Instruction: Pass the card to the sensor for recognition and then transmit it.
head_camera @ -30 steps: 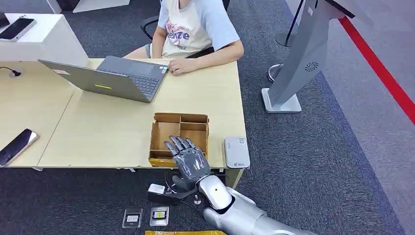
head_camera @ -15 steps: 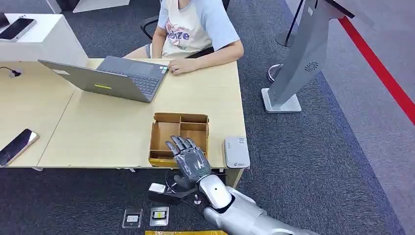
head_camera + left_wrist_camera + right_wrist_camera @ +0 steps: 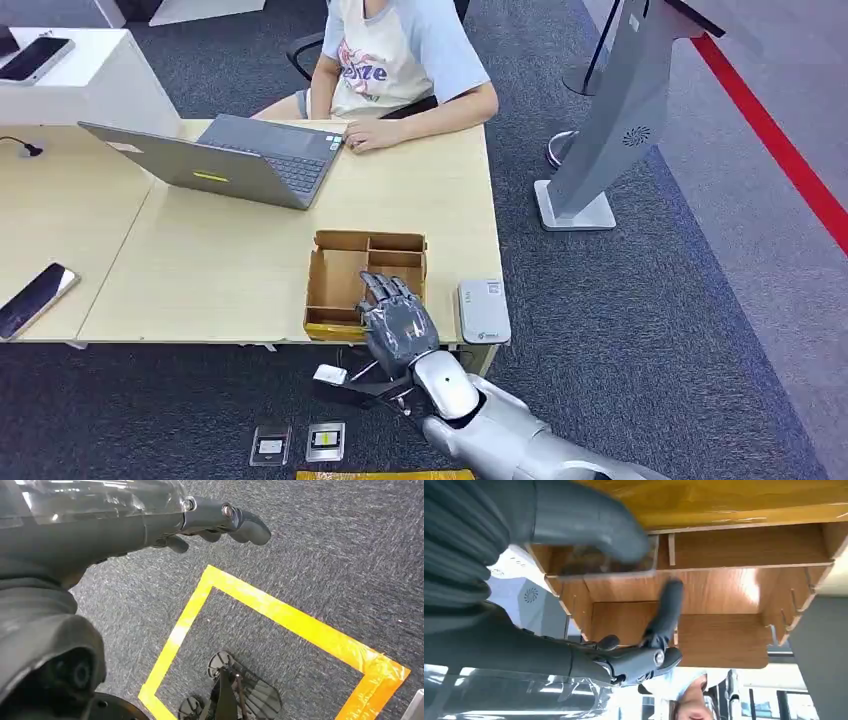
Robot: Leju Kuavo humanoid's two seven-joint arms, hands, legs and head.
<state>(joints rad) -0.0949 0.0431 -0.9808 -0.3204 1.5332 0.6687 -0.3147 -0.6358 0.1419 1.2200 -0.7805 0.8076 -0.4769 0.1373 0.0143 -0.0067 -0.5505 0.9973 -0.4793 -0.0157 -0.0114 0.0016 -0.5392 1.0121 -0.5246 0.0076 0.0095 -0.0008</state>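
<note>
Presently, right hand [image 3: 398,325]: over the near edge of the cardboard box [image 3: 340,270], fingers [image 3: 667,605] spread and reaching into it, thumb apart from them (nothing plainly gripped).
Card [image 3: 599,566]: in the right wrist view, a clear-edged flat piece lies in a box compartment below the blurred thumb; whether the thumb touches it cannot be told.
Sensor [image 3: 484,311]: small white unit flat on the table [image 3: 200,270], just beside the box at the table's near corner.
Left hand [image 3: 220,522]: hanging above grey carpet marked with yellow tape [image 3: 280,615], fingers loosely extended, holding nothing.
Person [image 3: 395,60]: seated at the far side, one hand by the open laptop [image 3: 250,155].
Floor: two small card cases [image 3: 298,442] side by side near the arm.
Phone [image 3: 35,298]: at the table's left edge.
</note>
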